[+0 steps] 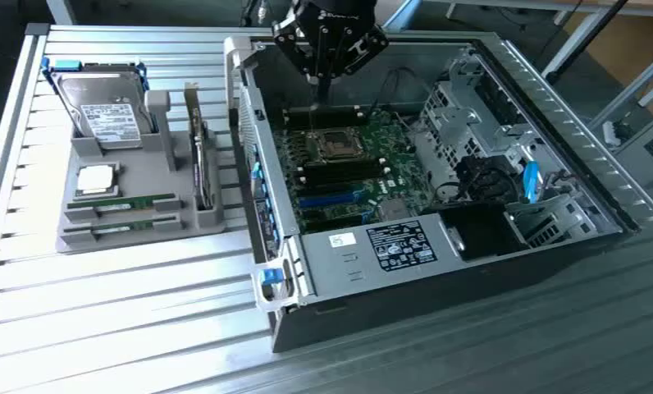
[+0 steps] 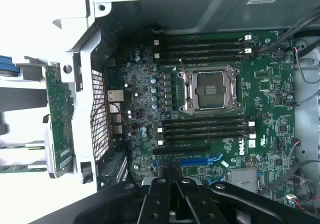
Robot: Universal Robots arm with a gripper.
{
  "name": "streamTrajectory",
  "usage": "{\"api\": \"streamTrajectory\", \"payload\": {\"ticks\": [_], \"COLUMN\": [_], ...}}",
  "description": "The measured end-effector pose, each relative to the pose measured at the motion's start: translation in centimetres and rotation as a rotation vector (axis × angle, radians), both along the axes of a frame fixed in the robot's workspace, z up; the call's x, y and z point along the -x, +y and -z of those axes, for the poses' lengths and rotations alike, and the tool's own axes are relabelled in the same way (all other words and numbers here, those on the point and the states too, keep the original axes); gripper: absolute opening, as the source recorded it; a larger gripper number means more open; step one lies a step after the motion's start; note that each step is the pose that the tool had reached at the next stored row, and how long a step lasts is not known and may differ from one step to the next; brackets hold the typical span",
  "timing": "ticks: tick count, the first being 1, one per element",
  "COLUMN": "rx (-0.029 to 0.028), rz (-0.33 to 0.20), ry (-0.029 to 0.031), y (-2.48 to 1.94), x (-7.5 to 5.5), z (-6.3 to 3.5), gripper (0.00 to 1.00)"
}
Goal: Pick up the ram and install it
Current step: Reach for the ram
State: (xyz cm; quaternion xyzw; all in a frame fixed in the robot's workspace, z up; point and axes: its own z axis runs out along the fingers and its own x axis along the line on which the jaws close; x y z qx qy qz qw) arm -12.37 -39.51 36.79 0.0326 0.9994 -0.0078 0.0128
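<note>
Closest to me, at the front of the grey parts holder (image 1: 140, 240) on the slatted table (image 1: 107, 328), the ram (image 1: 124, 223) sits on its long edge in a slot. A second stick (image 1: 124, 202) sits just behind it in the next slot. Both lie with their long axis running across the exterior view, which I judge to be roughly parallel to the empty memory slots (image 1: 329, 116) on the motherboard (image 1: 398, 176).

Further back in the holder are the square processor chip (image 1: 97, 180) and then the upright hard drive (image 1: 107, 115).

The open side wall of the computer case (image 1: 250, 148) stands between the holder and the board.

Farthest away, the gripper (image 1: 320, 98) hangs point-down over the far end of the motherboard, above the slots beyond the bare processor socket (image 1: 335, 146). Its jaws are together, and I can make out nothing between them.

So the ram lies well apart from the jaws, toward the exterior view's left and nearer to me, outside the case. The case wall stands across the straight line between them.
</note>
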Motion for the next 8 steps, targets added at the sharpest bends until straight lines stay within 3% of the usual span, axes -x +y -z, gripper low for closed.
{"api": "streamTrajectory", "payload": {"ticks": [2, 8], "rx": [0.0000, 0.0000], "rz": [0.000, 0.000], "ry": [0.0000, 0.0000], "y": [0.00, 0.00], "x": [0.77, 1.14], "z": [0.00, 0.00], "gripper": [0.10, 0.10]}}
